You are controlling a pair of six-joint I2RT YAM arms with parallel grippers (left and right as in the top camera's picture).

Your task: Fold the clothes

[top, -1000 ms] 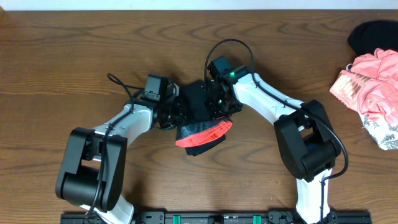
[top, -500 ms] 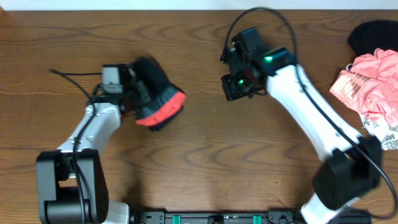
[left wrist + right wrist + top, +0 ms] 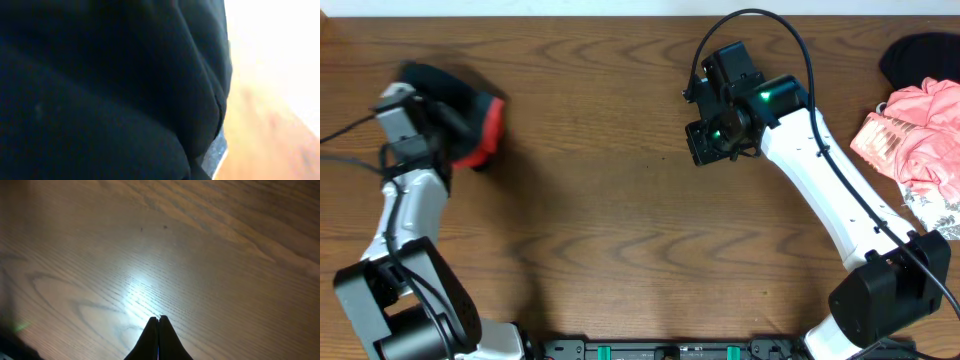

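Black stretchy cloth fills most of the view from my left wrist, with a bit of the speckled grey waistband (image 3: 217, 150) at the bottom. From above I can see why. My left gripper (image 3: 448, 115) is squeezed almost shut on the leggings (image 3: 488, 122), which are bunched into one small bundle with the coral-red edge showing. The bundle is way out at the far left of the desk (image 3: 620, 230), near the back edge. It hangs clear above the wood.

My right gripper (image 3: 712, 145) is shut tight with nothing in it. It hangs over bare wood, right of the middle and well apart from the leggings.

I think the folding is about done and this is the putting-away step, with the bundle going to the left side. The next move calls for going down gently till the bundle sits on the desk. Then I should open my left gripper slowly, so the folds do not spring open. Stretchy cloth likes to do that.

Counting: one pair of leggings and two grippers. At the far right edge there is one pink ruffled garment (image 3: 920, 140) and one white flowery cloth (image 3: 942, 212) just below it. There is also one dark lump (image 3: 918, 55) in the back corner that I cannot make out.
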